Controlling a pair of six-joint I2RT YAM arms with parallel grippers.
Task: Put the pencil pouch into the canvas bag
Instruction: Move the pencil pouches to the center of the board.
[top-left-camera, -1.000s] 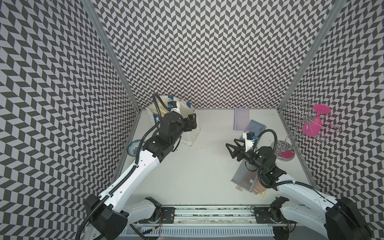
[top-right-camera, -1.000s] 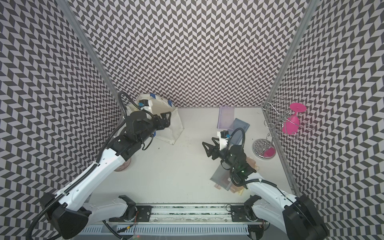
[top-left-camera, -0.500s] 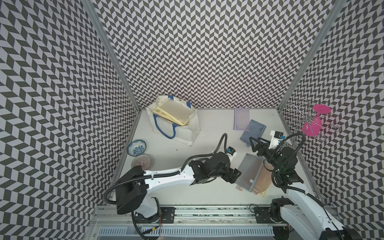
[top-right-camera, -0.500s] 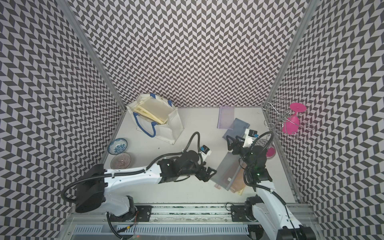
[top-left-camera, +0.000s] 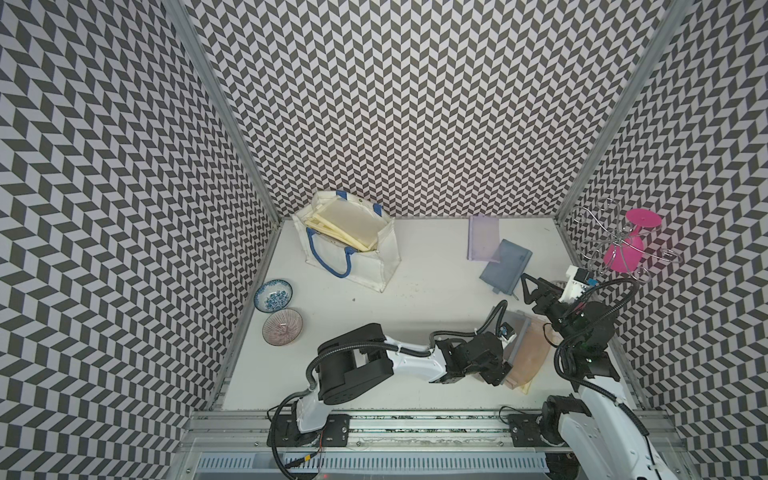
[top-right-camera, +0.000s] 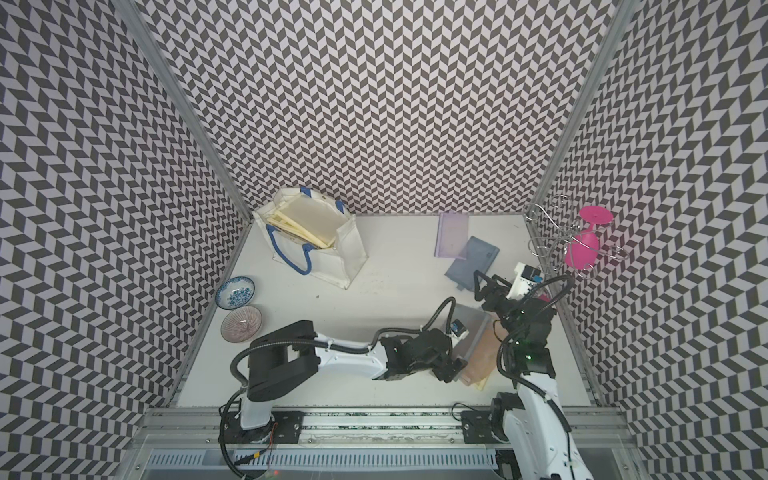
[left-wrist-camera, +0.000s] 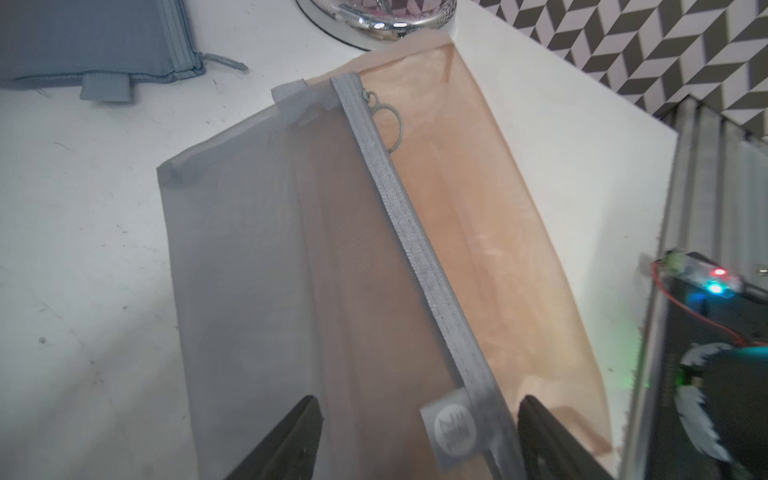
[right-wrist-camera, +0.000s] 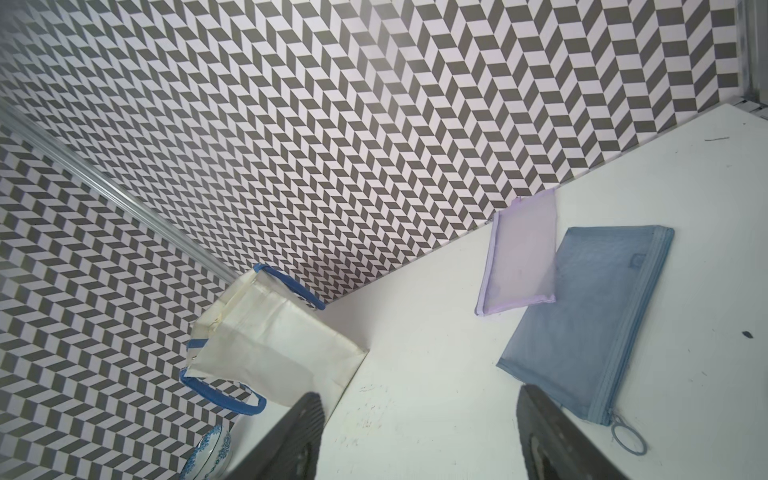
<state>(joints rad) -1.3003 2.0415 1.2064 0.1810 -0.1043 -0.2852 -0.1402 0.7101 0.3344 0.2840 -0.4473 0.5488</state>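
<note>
Chevron-patterned walls (top-left-camera: 415, 104) close the white table (top-left-camera: 415, 299) on three sides, and a metal rail runs along its near edge. The canvas bag (top-left-camera: 374, 257) stands upright in the far left corner, close to both walls, its mouth open upward with cream pouches inside. A broad stretch of bare tabletop separates it from the pouches on the right.

The pencil pouch (left-wrist-camera: 270, 249), grey mesh, lies flat at the near right. It partly overlaps a peach pouch (left-wrist-camera: 478, 187) that stops well short of the table's right edge. Farther back, a blue pouch (right-wrist-camera: 582, 316) lies with a purple pouch (right-wrist-camera: 519, 257) overlapping its corner. Two bowls (top-left-camera: 273, 295) sit by the left wall.

The left gripper (left-wrist-camera: 415, 411) hovers over the pencil pouch's near end with its jaws spread wide, gripping nothing. The right gripper (right-wrist-camera: 419, 399) hangs beside the blue pouch, also spread and empty.
</note>
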